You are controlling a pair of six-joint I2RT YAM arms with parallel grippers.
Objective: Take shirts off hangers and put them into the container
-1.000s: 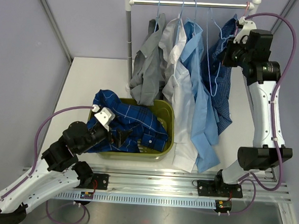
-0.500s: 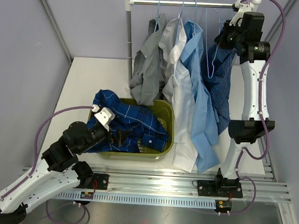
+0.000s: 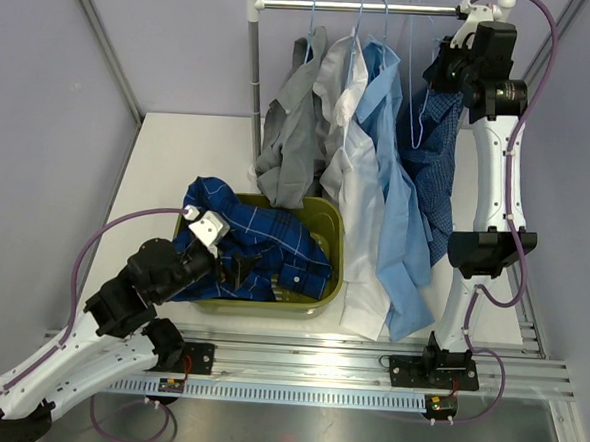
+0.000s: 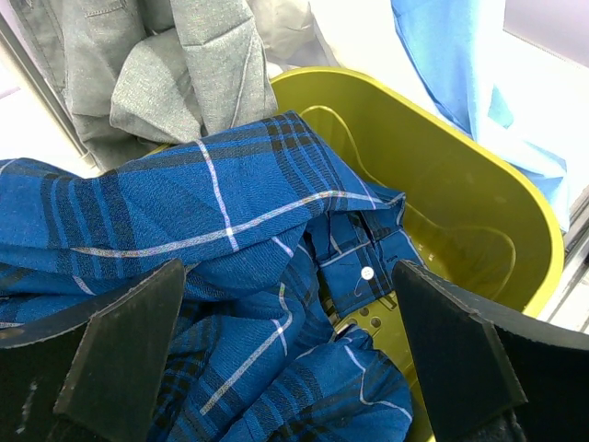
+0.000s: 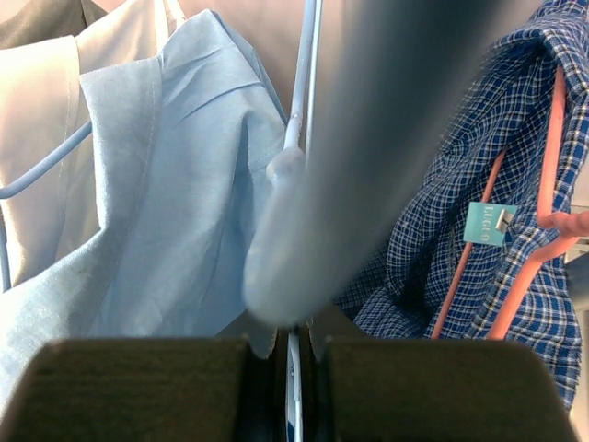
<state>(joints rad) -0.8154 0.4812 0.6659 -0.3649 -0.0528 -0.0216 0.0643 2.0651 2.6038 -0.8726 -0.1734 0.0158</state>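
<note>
The dark blue windowpane-check shirt [image 3: 236, 229] lies heaped in the olive-green container [image 3: 328, 216], spilling over its left rim. Just above that shirt [image 4: 230, 221] hovers my left gripper [image 3: 242, 270], open, with nothing between its fingers [image 4: 129, 350]. Grey [image 3: 289, 151], white [image 3: 351, 164], light blue [image 3: 395, 217] and navy small-check [image 3: 440, 170] shirts hang from the rail. My right gripper [image 3: 440, 76] is up at the rail, shut on the thin wire of an empty light-blue hanger [image 3: 418, 118]. The wire [image 5: 294, 387] runs between its jaws. A pinkish-red hanger [image 5: 543, 184] carries the navy shirt.
The silver rail [image 3: 358, 6] with white knobs stands on a post [image 3: 253, 88] at the table's back. The empty hanger juts into the right wrist view as a blurred grey bar [image 5: 368, 166]. The hanging shirts drape down to the right of the tub.
My right arm has moved level toward the rail, carrying the empty hanger with it. The left arm has barely moved.
</note>
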